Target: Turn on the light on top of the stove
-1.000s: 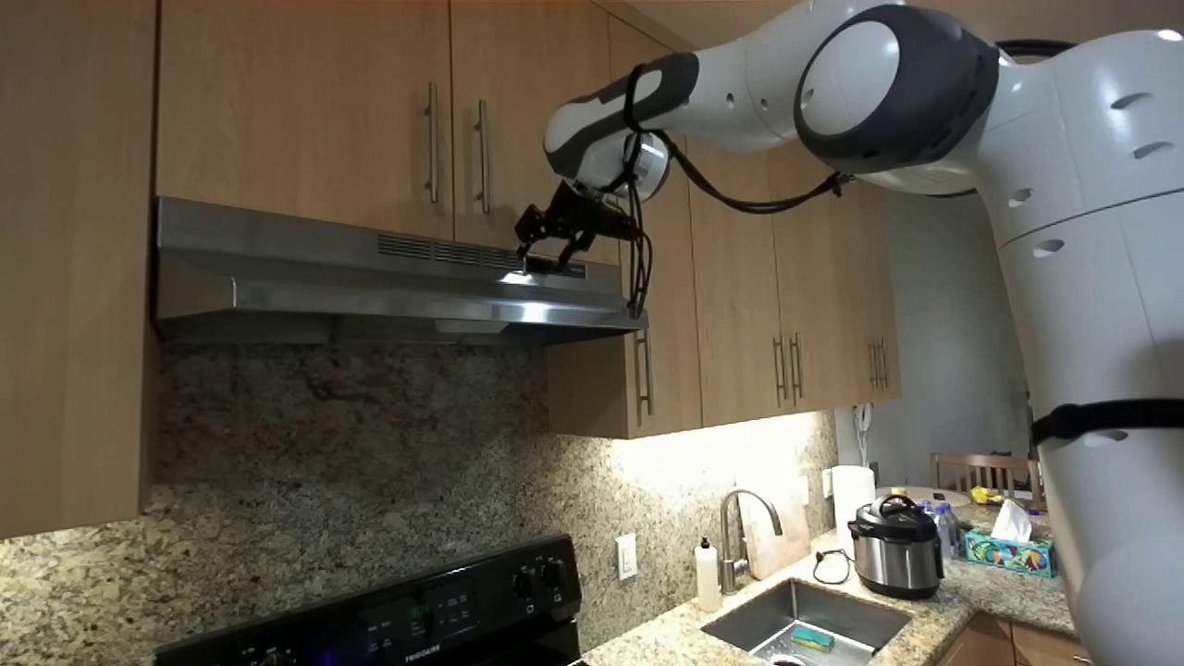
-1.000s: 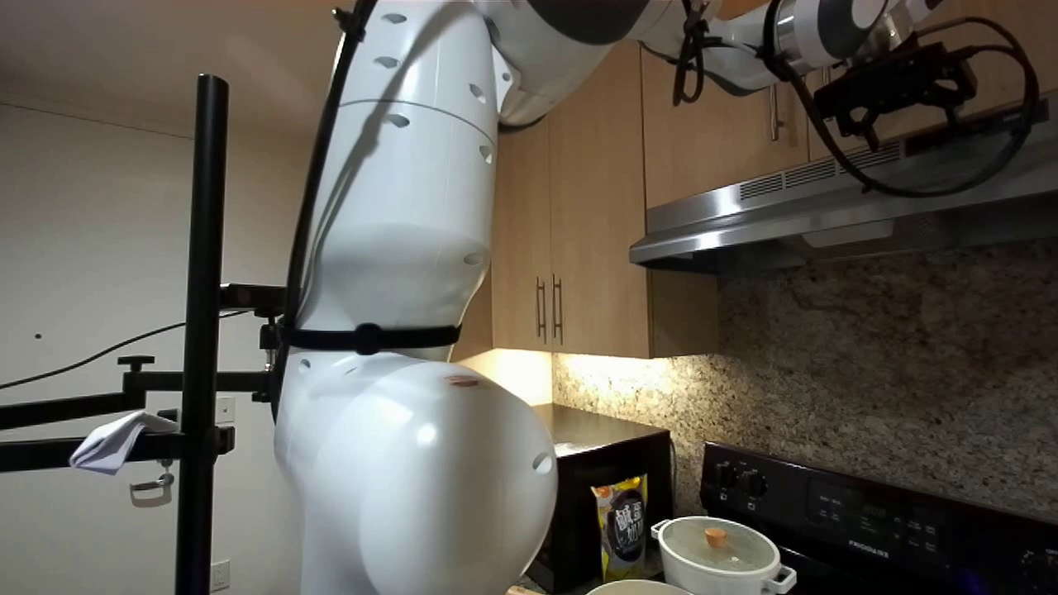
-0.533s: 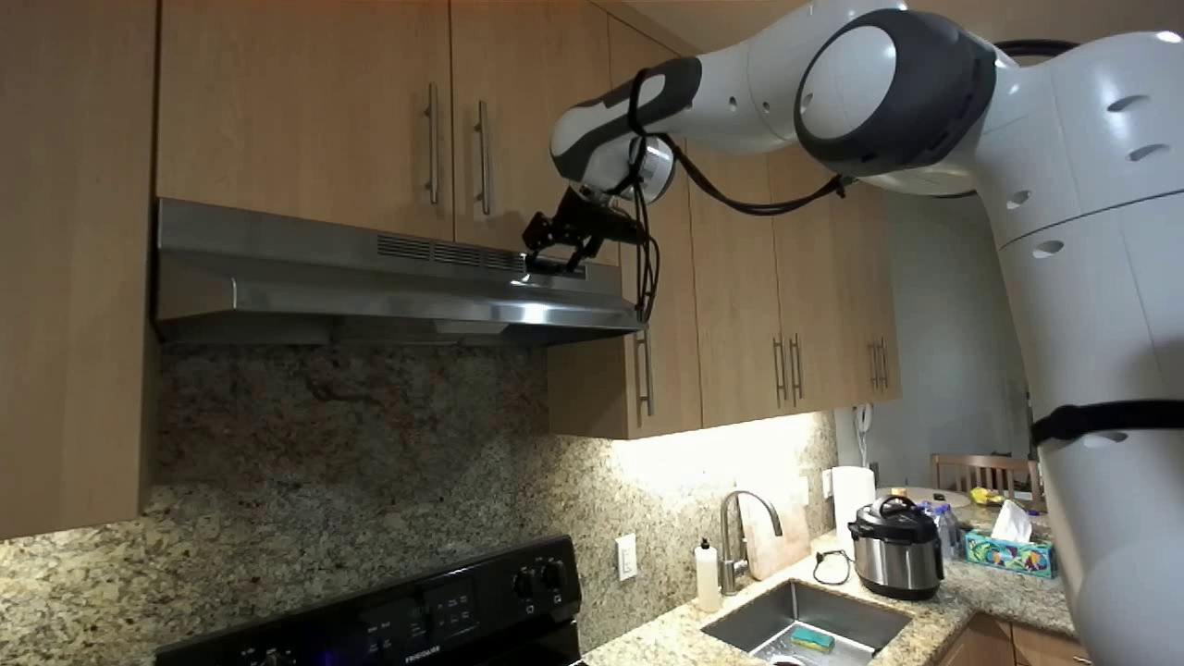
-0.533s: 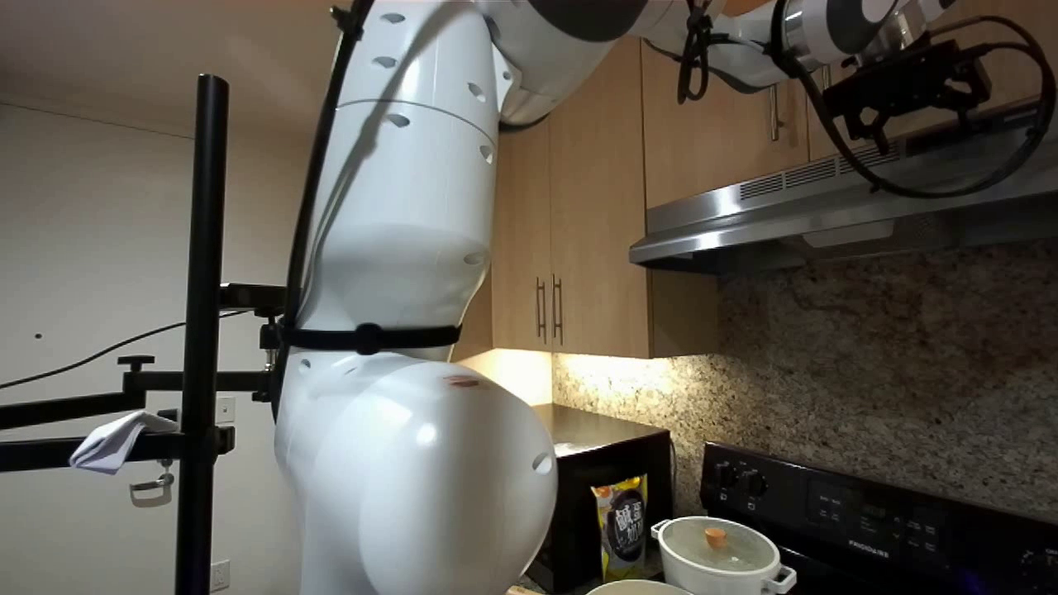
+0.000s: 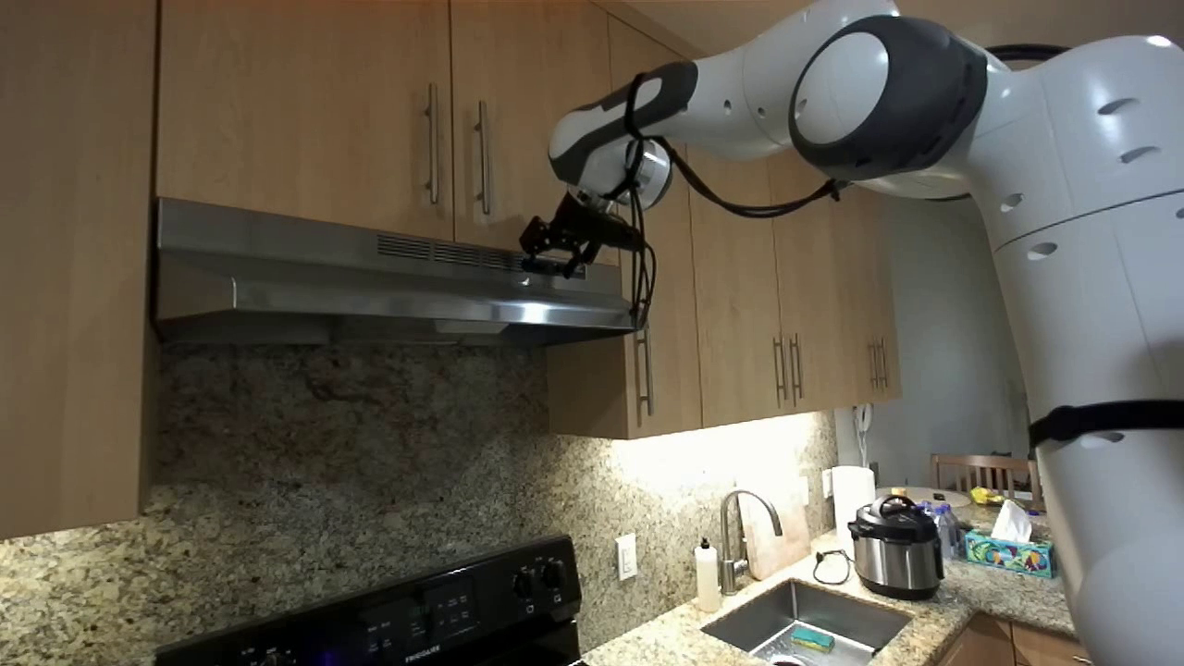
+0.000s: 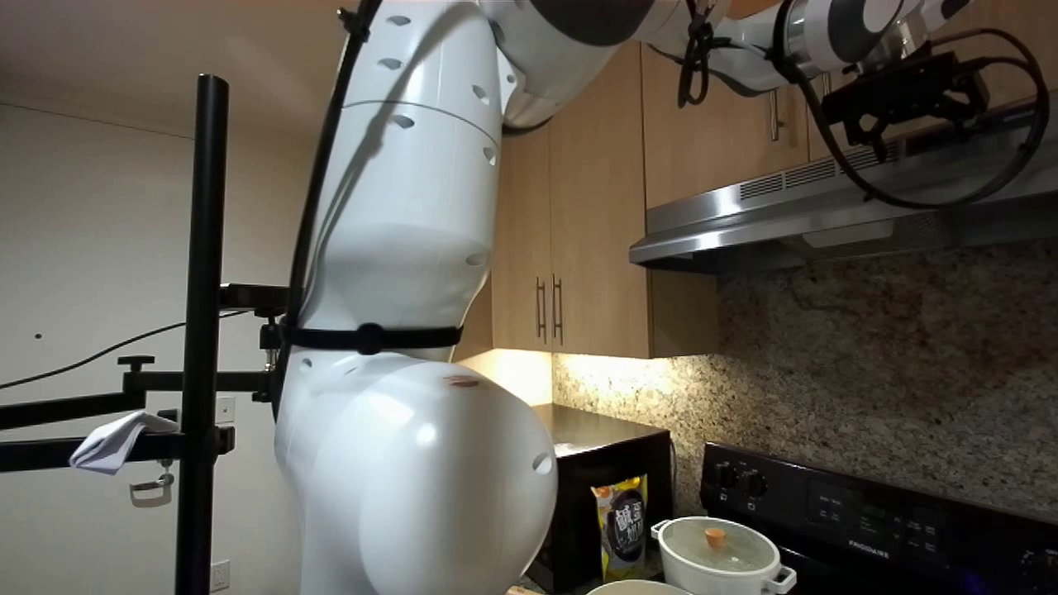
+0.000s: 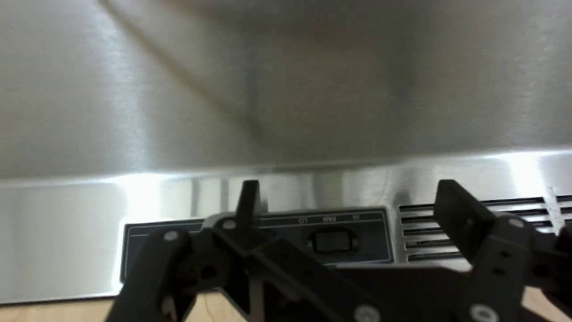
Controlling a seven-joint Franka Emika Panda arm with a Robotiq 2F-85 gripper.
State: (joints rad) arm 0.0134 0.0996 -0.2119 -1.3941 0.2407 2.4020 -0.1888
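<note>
The light [image 6: 849, 234] is hard to make out: both exterior views catch it at a shallow angle, as a thin pale patch in the underside of the hood [image 5: 370, 277], above the stove [image 5: 388, 615]. Its exact outline can't be read. Stove's cut off by the lower frame edge in both; only its upper part shows. In an exterior view the hood runs out of frame at one end & a cable [image 6: 1027, 149] loops across it. Arm [image 5: 1082, 277] & pot [image 6: 719, 562] are cut off too.

Gripper [image 7: 348, 190] is up at the hood's control strip [image 7: 290, 229], fingers [image 7: 460, 214] spread well apart, fan switch [image 7: 333, 240] btwn them in wrist view. Can't tell if a tip touches steel. Part of strip is hidden behind a finger; LO/FAN/HI print [image 7: 329, 219] there is upside down, tho legible. Lower parts of that view are blurry. Gripper also partly blocks the strip in both exterior views, black against black.

Light faces down, toward stove; long axis seems to go w/ hood's width, approx. parallel to front lip, tho foreshortening leaves that unsure. Hood's own long axis is horiz., along the cabinets [image 5: 305, 111] above. Strip's long axis matches, w/ vents [image 7: 420, 232] just beside its end.
</note>
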